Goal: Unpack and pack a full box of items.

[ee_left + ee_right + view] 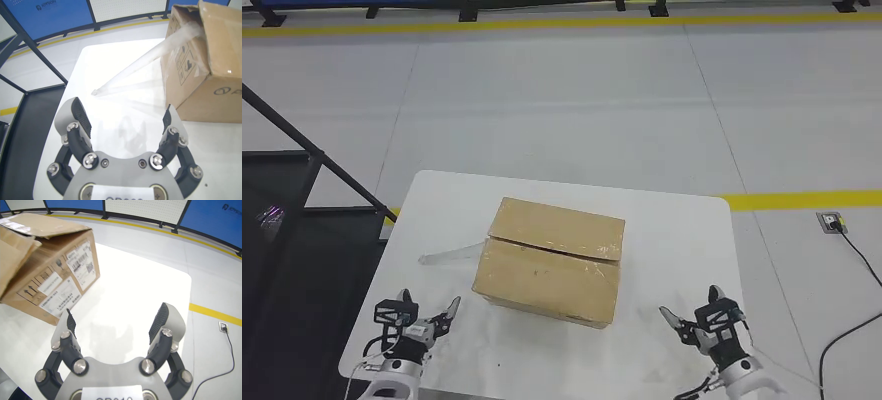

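At the centre of the table (pixel 672 240) sits a cardboard box (pixel 547 278), flaps loosely shut; left gripper (pixel 427 308) and right gripper (pixel 690 308) flank it, jaws apart. Opening likely goes best by lifting the upper flap (pixel 560 228) at its edge

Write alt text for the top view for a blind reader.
A cardboard box, flaps down, stands on a white table, a clear strip trailing from one side. The left gripper and right gripper hover at the near edge, fingers open, one each side.
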Controlling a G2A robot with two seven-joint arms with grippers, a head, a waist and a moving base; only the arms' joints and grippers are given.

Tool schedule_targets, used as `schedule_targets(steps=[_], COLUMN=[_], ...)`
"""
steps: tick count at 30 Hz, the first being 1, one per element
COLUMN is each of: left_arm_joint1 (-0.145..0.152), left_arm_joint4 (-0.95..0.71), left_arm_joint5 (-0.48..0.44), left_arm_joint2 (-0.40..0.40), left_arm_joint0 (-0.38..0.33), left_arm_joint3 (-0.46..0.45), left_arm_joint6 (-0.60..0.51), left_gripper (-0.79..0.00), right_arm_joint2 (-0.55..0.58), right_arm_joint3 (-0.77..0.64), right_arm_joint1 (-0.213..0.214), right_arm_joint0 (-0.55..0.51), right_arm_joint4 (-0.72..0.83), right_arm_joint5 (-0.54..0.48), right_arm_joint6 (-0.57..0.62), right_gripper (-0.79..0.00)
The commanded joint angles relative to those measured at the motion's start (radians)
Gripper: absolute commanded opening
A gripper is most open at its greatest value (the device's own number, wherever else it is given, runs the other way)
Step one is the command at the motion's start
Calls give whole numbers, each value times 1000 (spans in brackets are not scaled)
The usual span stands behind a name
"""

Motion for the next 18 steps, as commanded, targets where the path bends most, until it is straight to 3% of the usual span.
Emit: schedule_targets(steps=[1,5,13,18], left_arm_joint1=[-3,-7,-7,-9], left_arm_joint4=[-23,-96,-96,-89], left_arm_joint5=[-16,-91,-91,-101], left_arm_joint2=[10,17,17,32], left_arm_joint0=[-36,-99,-99,-113], left_arm_joint3=[28,87,87,87], left_arm_joint6=[29,48,48,39], left_gripper=[0,0,0,0], right_arm_joint2=[-27,-57,-58,-31], right_arm_joint3=[-2,-5,-8,17], right_arm_joint1=[-4,-7,-7,-5], right_arm_joint0=[35,85,84,105], right_arm_joint4=[55,121,134,397], right_arm_joint5=[-23,-72,-78,-264], right_arm_joint6=[23,83,78,87], right_gripper=[0,0,0,0])
